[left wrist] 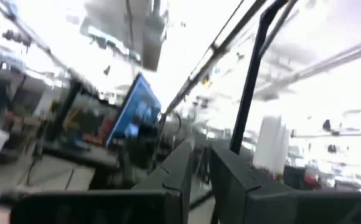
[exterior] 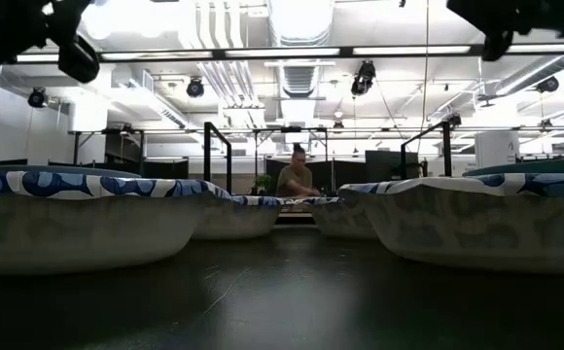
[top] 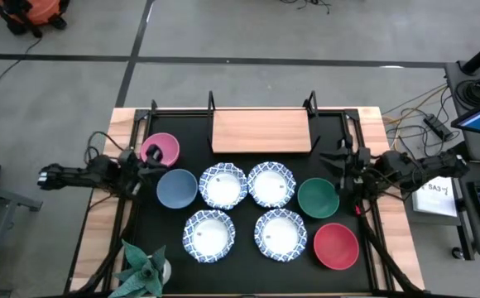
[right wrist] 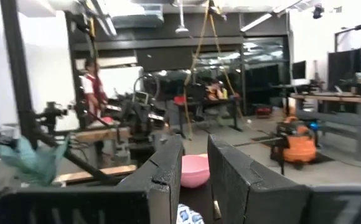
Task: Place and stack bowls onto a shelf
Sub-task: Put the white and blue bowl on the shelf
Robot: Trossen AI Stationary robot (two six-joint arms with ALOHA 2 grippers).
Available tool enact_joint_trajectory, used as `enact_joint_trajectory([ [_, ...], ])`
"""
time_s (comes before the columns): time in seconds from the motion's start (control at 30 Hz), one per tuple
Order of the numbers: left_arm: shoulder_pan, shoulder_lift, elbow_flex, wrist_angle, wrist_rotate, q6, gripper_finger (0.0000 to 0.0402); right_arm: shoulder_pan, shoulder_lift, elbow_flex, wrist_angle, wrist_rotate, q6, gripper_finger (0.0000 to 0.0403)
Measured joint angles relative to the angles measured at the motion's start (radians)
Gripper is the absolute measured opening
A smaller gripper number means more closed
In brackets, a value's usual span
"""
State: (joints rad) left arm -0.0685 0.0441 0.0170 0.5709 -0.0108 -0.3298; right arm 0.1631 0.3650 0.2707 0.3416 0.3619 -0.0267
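In the high view, eight bowls sit upright on the black tabletop. The pink bowl (top: 160, 149) and blue bowl (top: 176, 188) are on the left. Four white bowls with blue rims (top: 222, 185) (top: 271, 184) (top: 208, 235) (top: 280, 234) fill the middle. The green bowl (top: 318, 198) and red bowl (top: 336, 246) are on the right. The wooden shelf (top: 261, 131) stands bare at the far edge. My left gripper (top: 147, 162) hovers beside the pink bowl, shut and holding nothing. My right gripper (top: 340, 161) hovers beyond the green bowl, also shut and holding nothing.
A green spiky plant (top: 145, 269) stands at the near left corner. Black posts (top: 211, 103) (top: 311, 103) rise at the shelf's far corners. The low view shows white bowls (exterior: 78, 219) (exterior: 476, 219) close up. A person (exterior: 297, 175) is far behind the table.
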Motion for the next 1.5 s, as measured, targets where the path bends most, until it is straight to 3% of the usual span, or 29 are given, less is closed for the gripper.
enact_joint_trajectory([
  [0.13, 0.0, 0.0, 0.0, 0.075, -0.047, 0.059, 0.0037, 0.0, 0.124, 0.091, -0.003, 0.017, -0.026, 0.0068],
  [0.37, 0.0, 0.0, 0.0, 0.136, -0.34, 0.136, 0.0037, 0.0, 0.289, 0.256, -0.072, 0.087, -0.054, 0.0068],
  [0.43, 0.0, 0.001, 0.0, 0.135, -0.372, 0.166, 0.0037, -0.005, 0.324, 0.296, -0.104, 0.086, -0.056, 0.0068],
  [0.7, 0.0, 0.02, 0.04, 0.143, -0.336, 0.31, 0.0037, -0.026, 0.45, 0.391, -0.16, 0.083, -0.017, 0.0068],
  [0.9, 0.0, 0.118, 0.127, 0.092, -0.092, 0.31, 0.0037, -0.026, 0.538, 0.416, -0.161, 0.008, 0.034, 0.0068],
  [1.0, 0.0, 0.193, 0.163, 0.092, -0.026, 0.273, 0.0037, -0.026, 0.588, 0.42, -0.165, -0.029, 0.035, 0.0068],
  [1.3, -0.007, 0.4, 0.255, 0.033, -0.023, 0.242, 0.0037, -0.026, 0.76, 0.506, -0.166, -0.029, 0.09, 0.0068],
  [1.5, -0.007, 0.449, 0.334, -0.114, -0.023, 0.246, 0.0037, -0.026, 0.875, 0.63, -0.245, -0.029, 0.066, 0.0068],
])
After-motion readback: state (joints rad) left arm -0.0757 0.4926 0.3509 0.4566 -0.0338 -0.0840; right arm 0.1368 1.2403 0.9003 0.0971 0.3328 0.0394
